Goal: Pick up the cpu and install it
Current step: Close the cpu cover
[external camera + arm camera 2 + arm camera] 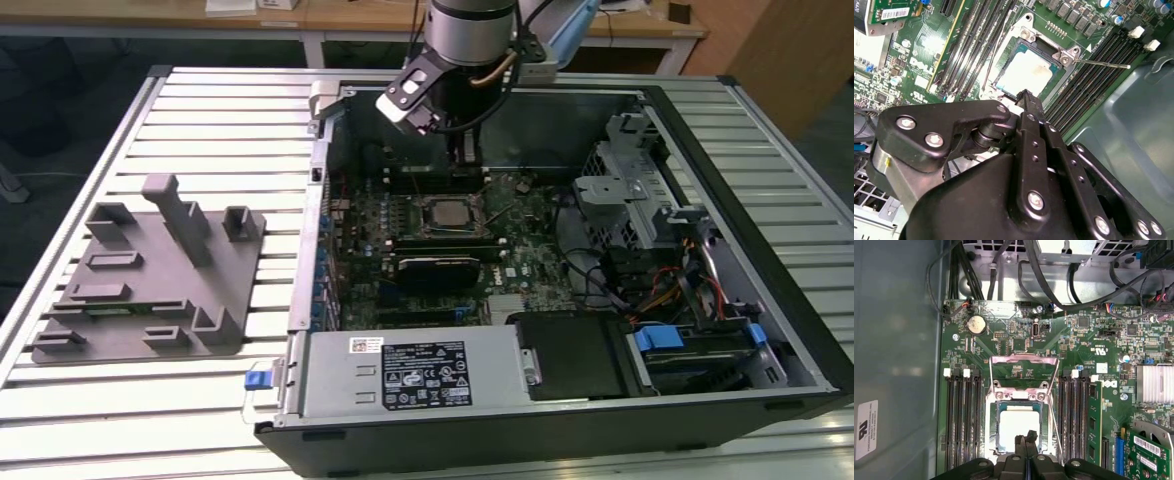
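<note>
The cpu [1016,421] lies flat in the socket on the motherboard [1004,340], boxed in closely by the socket's metal edges. The hinged frame [1024,360] is swung up and clear of it. The tool [1026,436] hangs over the chip with its fingertips pressed together on nothing, and its body hides the chip's near edge. Memory slots [961,415] crowd both sides. A white printed sticker [866,422] sits on the case wall [899,340]. The grey tray [147,280] stands well apart on the desk [227,110].

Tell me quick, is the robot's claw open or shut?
Gripper: shut, fingers pressed together, holding nothing; the cpu lies just below its tip.
</note>
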